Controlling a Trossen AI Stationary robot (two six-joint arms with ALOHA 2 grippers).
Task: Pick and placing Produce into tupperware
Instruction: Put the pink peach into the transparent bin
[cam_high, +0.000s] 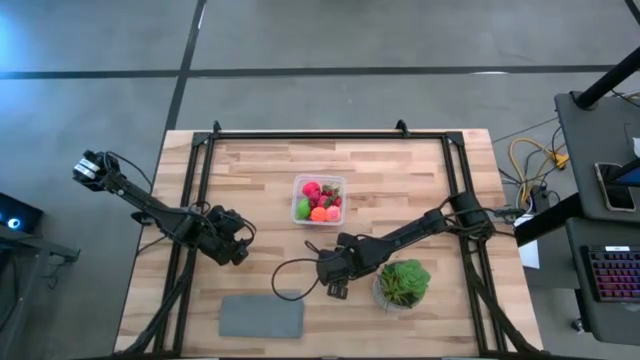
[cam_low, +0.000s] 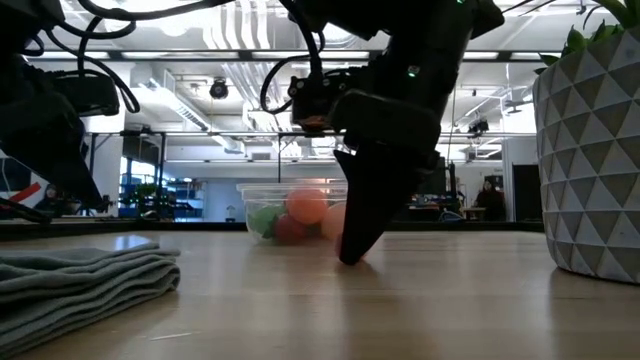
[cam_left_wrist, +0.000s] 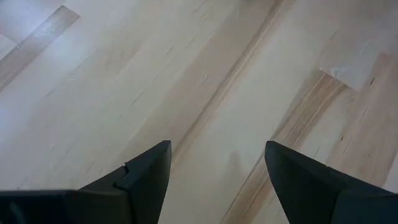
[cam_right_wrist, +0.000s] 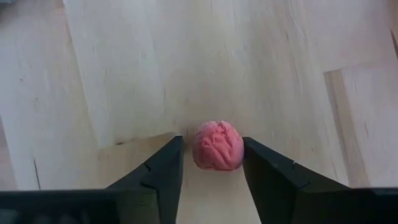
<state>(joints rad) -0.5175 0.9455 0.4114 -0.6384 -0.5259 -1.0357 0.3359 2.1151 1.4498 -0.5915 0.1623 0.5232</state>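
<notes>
From above, we see our right hand (cam_high: 336, 290) low on the bench (cam_high: 400, 170), just in front of the tupperware (cam_high: 318, 200) full of produce. Our left hand (cam_high: 238, 250) waits farther off, open with nothing in it.

From bench height, the right hand points straight down and its tips touch the wood.

Past the right wrist, a little pink ball (cam_right_wrist: 217, 145) sits right between the two fingers (cam_right_wrist: 163, 168). They don't yet press on both sides, so we think it is not yet gripped.
</notes>
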